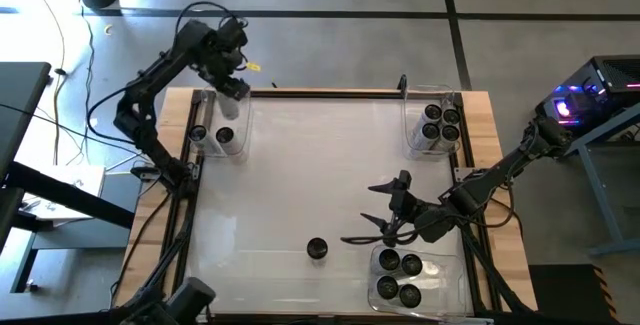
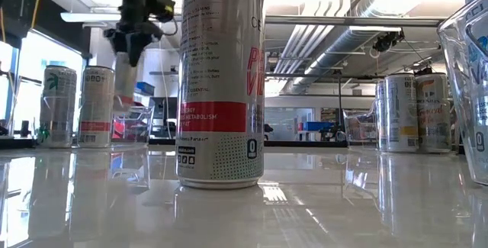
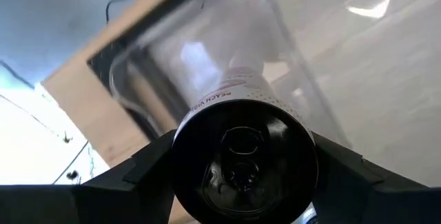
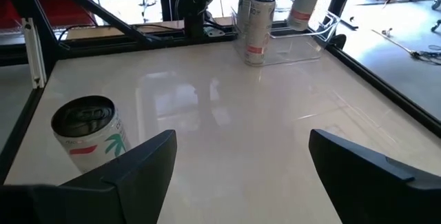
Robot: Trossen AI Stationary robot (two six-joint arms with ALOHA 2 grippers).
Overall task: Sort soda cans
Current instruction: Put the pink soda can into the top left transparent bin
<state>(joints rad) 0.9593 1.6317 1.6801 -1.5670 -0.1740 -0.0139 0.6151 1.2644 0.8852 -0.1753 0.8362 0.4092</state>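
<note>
My left gripper [image 1: 235,87] is over the clear bin [image 1: 212,115] at the table's far left corner, shut on a soda can [image 3: 241,162]. Two cans [image 1: 211,135] stand in that bin. A lone can [image 1: 317,249] stands upright on the table near the near edge; it is large in the low view [image 2: 221,80]. My right gripper [image 1: 362,213] is open just right of this can and apart from it. In the right wrist view the can [image 4: 86,124] stands ahead of and beside the open fingers [image 4: 145,165]. My left gripper pinches the can by the sides of its top end [image 3: 186,134], one finger [image 3: 131,172] on each side. It comes from above, pointing down. The can hangs upright below the fingers, lifted clear, over the far-left bin [image 3: 165,52].
A clear bin [image 1: 408,115] at the far right corner holds several cans [image 1: 440,125]. Another clear bin [image 1: 448,270] at the near right holds several cans [image 1: 398,275]. The white tabletop [image 1: 300,165] between the bins is bare but for the lone can, with a wooden rim [image 1: 330,93].
</note>
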